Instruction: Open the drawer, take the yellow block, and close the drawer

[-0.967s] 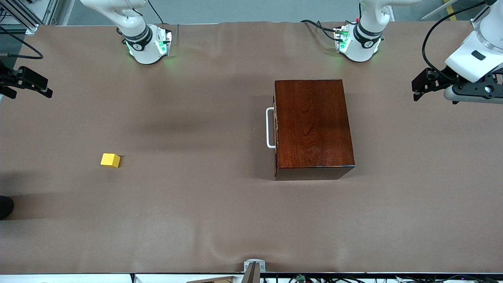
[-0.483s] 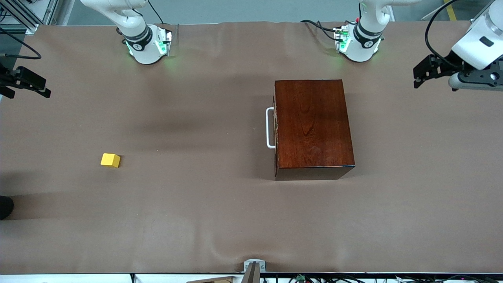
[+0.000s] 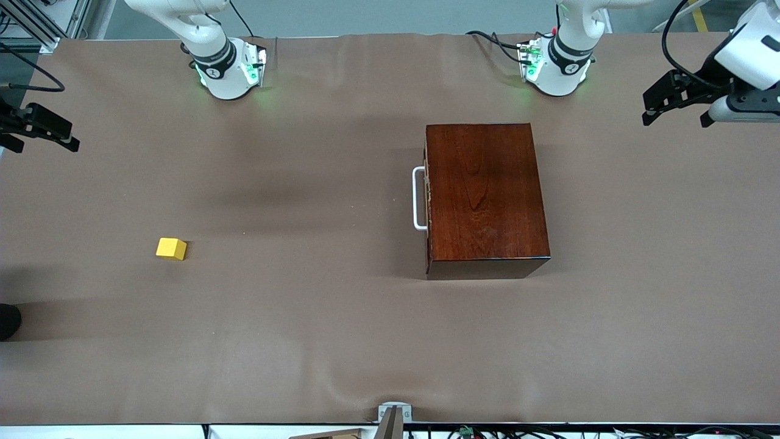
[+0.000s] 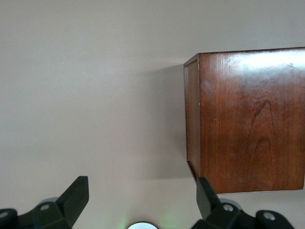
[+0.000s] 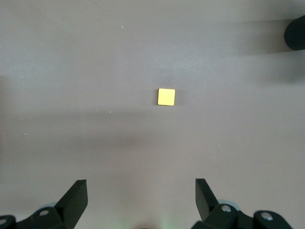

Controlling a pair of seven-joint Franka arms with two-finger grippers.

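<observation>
The drawer is shut inside the dark reddish-brown wooden box [image 3: 484, 195], and only its white bar handle [image 3: 418, 198] shows, facing the right arm's end of the table. The yellow block [image 3: 171, 249] lies on the bare table, well off toward the right arm's end. My left gripper [image 3: 647, 110] hangs open and empty in the air past the box at the left arm's end; the left wrist view shows the box [image 4: 248, 119] beside its open fingers. My right gripper [image 3: 44, 145] hovers open at the right arm's end, with the block [image 5: 166, 97] on the table below it.
The brown table cover has shallow wrinkles. A dark round object [image 3: 9, 320] sits at the table's edge at the right arm's end. A small metal mount [image 3: 394, 414] stands at the front edge. The arm bases [image 3: 228, 67] [image 3: 557, 64] stand along the back.
The left gripper has drifted toward the robots' side of the table, away from the box's level. The right gripper, the block and the box have stayed put.
</observation>
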